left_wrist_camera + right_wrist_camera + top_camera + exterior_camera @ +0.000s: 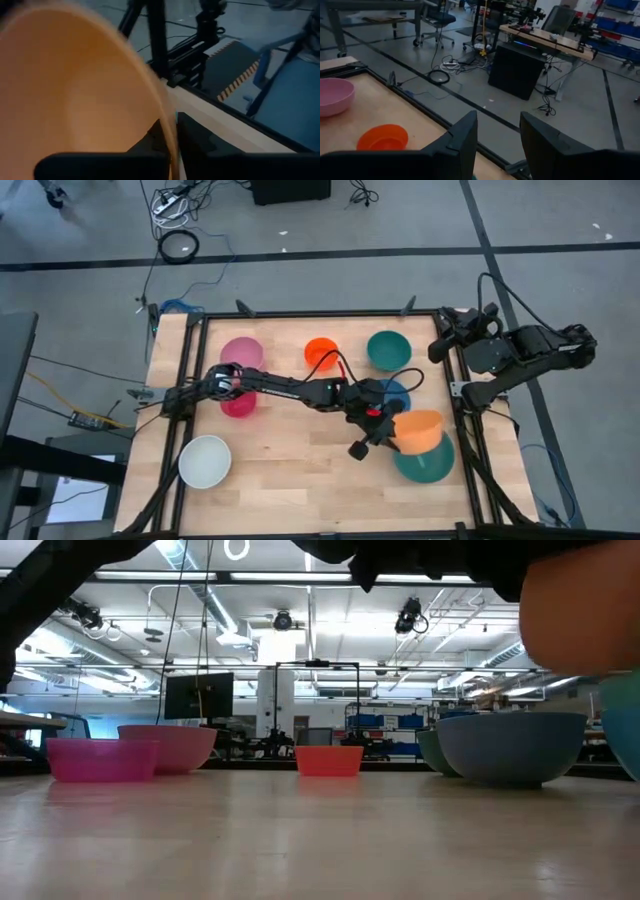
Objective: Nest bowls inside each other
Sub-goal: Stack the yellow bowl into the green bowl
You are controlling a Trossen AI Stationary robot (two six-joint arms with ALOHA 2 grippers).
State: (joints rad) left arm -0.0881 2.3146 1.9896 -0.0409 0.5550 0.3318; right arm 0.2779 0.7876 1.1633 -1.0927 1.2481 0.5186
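Note:
My left gripper [390, 430] reaches across the table to its right part and is shut on a yellow-orange bowl [420, 430]. This bowl hangs tilted over a large teal bowl [432, 467] that stands on the table. A blue bowl [398, 392] sits just beyond, partly under the arm. Pink [241, 352], magenta [238, 405], orange-red [320, 352], dark green [388, 349] and white [205, 461] bowls stand apart on the table. My right gripper [498, 125] is open at the table's right edge, holding nothing. My left gripper has the yellow-orange bowl by its rim [169, 142], one finger [152, 142] inside the bowl and one finger [197, 137] outside. The fingers come nearly level from the table's left. The bowl [580, 610] hangs tilted above the teal bowl's rim [625, 690]; whether they touch I cannot tell.
A black frame [300, 313] runs around the wooden table. Bare wood [300, 470] lies between the white bowl and the teal bowl at the near side. My right arm [520, 350] is folded beyond the right edge. Cables lie on the floor past the far edge.

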